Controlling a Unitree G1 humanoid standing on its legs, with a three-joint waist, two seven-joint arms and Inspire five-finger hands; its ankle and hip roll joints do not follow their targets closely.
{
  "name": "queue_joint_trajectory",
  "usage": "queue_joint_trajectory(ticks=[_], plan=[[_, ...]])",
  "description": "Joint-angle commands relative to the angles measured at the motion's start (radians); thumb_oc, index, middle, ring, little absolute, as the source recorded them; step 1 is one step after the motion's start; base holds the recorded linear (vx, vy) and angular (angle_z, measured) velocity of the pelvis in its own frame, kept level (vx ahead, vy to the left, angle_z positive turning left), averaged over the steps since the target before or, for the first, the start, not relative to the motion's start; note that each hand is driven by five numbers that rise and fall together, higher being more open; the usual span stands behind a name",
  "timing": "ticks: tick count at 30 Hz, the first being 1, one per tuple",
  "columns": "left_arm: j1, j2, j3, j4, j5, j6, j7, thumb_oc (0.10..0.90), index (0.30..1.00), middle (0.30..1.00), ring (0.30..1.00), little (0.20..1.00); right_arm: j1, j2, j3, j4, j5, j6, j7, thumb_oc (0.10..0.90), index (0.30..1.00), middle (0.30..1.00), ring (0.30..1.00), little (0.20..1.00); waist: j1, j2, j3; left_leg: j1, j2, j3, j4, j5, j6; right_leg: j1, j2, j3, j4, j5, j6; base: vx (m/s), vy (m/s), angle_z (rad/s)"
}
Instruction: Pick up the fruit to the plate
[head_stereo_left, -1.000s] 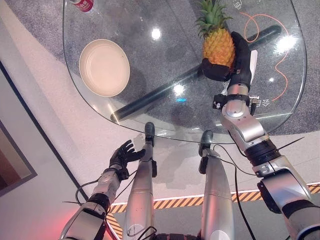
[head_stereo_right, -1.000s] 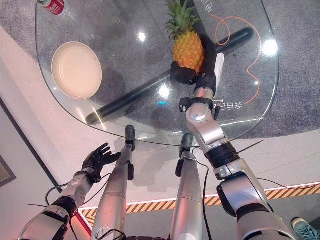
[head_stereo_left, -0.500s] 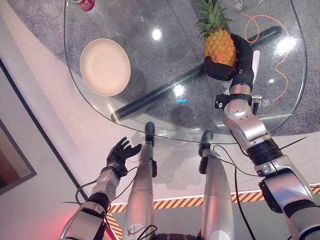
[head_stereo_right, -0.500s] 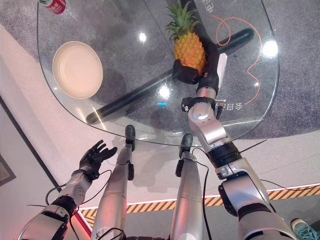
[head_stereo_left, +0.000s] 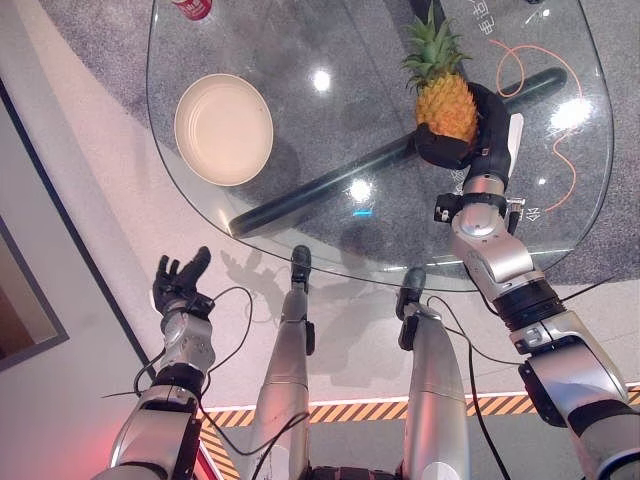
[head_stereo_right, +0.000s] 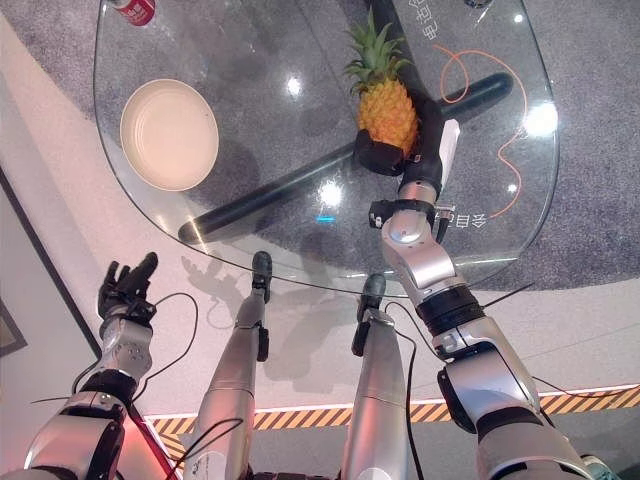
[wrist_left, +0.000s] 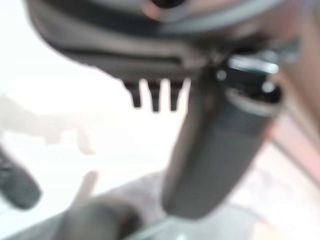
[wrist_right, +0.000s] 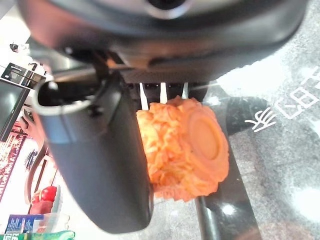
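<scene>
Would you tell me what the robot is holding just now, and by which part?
The right hand grips the pineapple round the lower part of its body; the left hand is open and holds nothing.

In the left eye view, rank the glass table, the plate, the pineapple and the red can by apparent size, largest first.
1. Glass table, by far the largest.
2. Plate.
3. Pineapple, held in the right hand; with its leafy crown it looks close to the plate, so this pair is uncertain.
4. Red can, smallest, though cut off at the view's edge.
</scene>
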Motion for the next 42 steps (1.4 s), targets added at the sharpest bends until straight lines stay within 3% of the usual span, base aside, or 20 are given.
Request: queue_joint_trajectory(ticks=[1,7,15,22,34,36,42], plan=[[-0.043,0.099,0.073,0.016,0.004,-0.171,0.136,0.8,0.9,0.9,0.9,0.9,-0.007,-0.027,-0.004,-0.036,0.016,-0.034,-0.031,0.1,0.3,0.3,0.3,0.2,-0.012,-0.021,-0.014,0.0,-0.077,0.029,0.091,-0.093,0.065,0.086,0.073,-0.064,-0.243,0.152,-0.024,-0.02,-0.046,-0.01],[-0.106,0.142,0.085,-0.028,0.093,-0.293,0.249,0.8,0.9,0.9,0.9,0.9,0.0,-0.03,-0.003,-0.059,0.004,-0.066,-0.049,0.1,0.3,0.3,0.3,0.2,-0.016,-0.028,-0.014,-0.004,-0.073,0.026,0.099,-0.098,0.059,0.084,0.072,-0.062,-0.238,0.148,-0.022,0.0,0.0,0.0],[-0.162,0.164,0.08,-0.166,0.208,-0.337,0.351,0.8,0.9,0.9,0.9,0.9,0.008,-0.016,-0.038,-0.134,-0.117,-0.09,-0.054,0.1,0.3,0.3,0.3,0.2,-0.018,-0.025,-0.014,-0.008,-0.075,0.027,0.095,-0.103,0.06,0.081,0.074,-0.057,-0.241,0.145,-0.02,0.0,0.0,0.0],[-0.191,0.164,0.083,-0.247,0.237,-0.4,0.335,0.8,0.9,0.9,0.9,0.9,0.019,-0.017,-0.059,-0.201,-0.254,-0.139,-0.053,0.1,0.3,0.3,0.3,0.2,-0.028,-0.021,-0.014,-0.004,-0.076,0.032,0.098,-0.109,0.059,0.084,0.073,-0.048,-0.241,0.144,-0.014,0.0,0.0,0.0],[-0.216,0.12,0.068,-0.415,0.426,-0.407,0.293,0.8,0.9,0.9,0.9,0.9,0.042,-0.006,-0.098,-0.277,-0.399,-0.186,-0.039,0.1,0.3,0.3,0.3,0.2,-0.036,-0.017,-0.014,-0.004,-0.076,0.038,0.097,-0.117,0.06,0.086,0.073,-0.037,-0.246,0.143,-0.007,0.0,0.0,0.0],[-0.215,0.098,0.057,-0.463,0.48,-0.403,0.25,0.8,0.9,0.9,0.9,0.9,0.053,-0.004,-0.107,-0.299,-0.421,-0.189,-0.032,0.1,0.3,0.3,0.3,0.2,-0.038,-0.016,-0.014,-0.002,-0.074,0.039,0.095,-0.119,0.06,0.087,0.072,-0.033,-0.247,0.142,-0.005,0.0,0.0,0.0],[-0.211,0.07,0.042,-0.531,0.451,-0.392,0.126,0.8,0.9,0.9,0.9,0.9,0.065,0.006,-0.12,-0.327,-0.473,-0.229,-0.017,0.1,0.3,0.3,0.3,0.2,-0.045,-0.018,-0.014,-0.006,-0.073,0.043,0.091,-0.115,0.06,0.086,0.076,-0.031,-0.255,0.151,0.0,0.0,0.0,0.0]])
